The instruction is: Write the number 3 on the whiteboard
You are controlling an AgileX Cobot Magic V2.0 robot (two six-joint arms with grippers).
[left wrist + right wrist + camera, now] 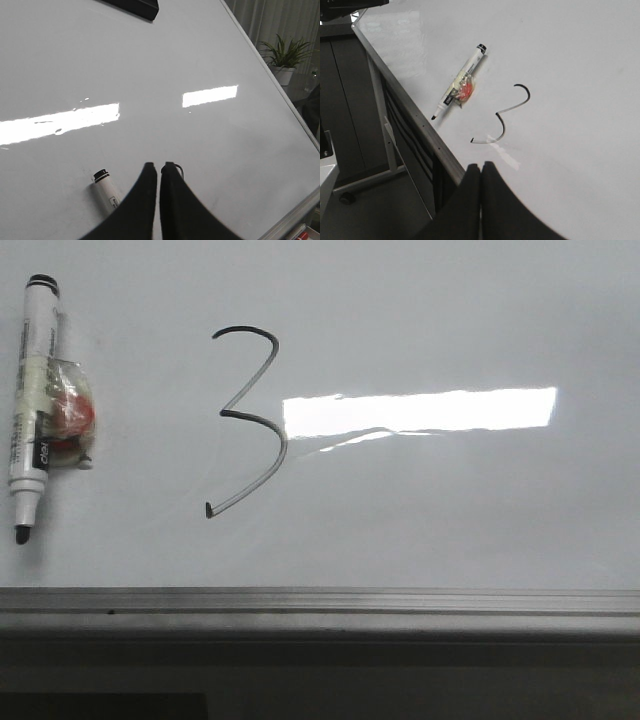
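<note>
A black hand-drawn number 3 (248,420) stands on the whiteboard (450,510); it also shows in the right wrist view (505,117). An uncapped white marker (32,405) with a reddish wrap lies flat left of the digit, tip toward the front rail; it shows in the right wrist view (461,81) and partly in the left wrist view (107,190). My left gripper (159,166) is slightly open and empty above the board beside the marker's cap end. My right gripper (481,166) is shut and empty over the board's near edge, apart from the digit. Neither gripper shows in the front view.
A grey metal rail (320,600) runs along the board's front edge. A black part of my right gripper shows above the board in the left wrist view. A potted plant (284,57) stands beyond the board. The board's stand legs (377,130) are beside the edge.
</note>
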